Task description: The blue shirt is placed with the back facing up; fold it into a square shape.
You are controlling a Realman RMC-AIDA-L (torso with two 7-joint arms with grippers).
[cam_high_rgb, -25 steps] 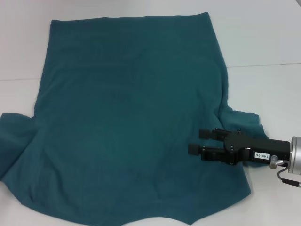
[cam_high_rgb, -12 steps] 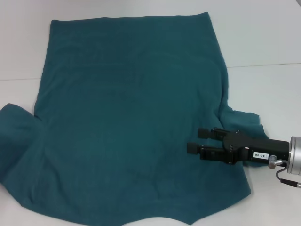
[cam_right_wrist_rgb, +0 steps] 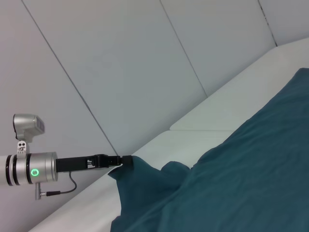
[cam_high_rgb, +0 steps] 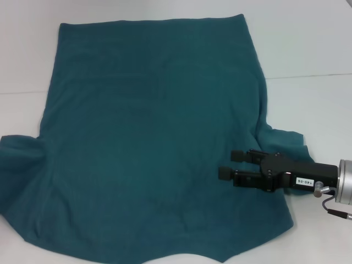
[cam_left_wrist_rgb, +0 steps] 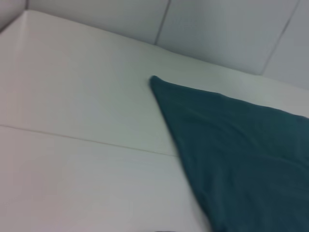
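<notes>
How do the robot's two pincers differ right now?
The left pincer is shut on a sleeve of the blue shirt, cloth raised in a peak; the right pincer holds nothing. The left sits at the shirt's edge; the right is over the shirt's body, fingers apart. Both are black, on silver wrists.

Right end effector (cam_high_rgb: 230,164) over blue shirt (cam_high_rgb: 148,137)

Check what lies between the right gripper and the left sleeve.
Head view: only the back of the blue shirt spans from the right gripper to the left sleeve, pinched by the left gripper.
</notes>
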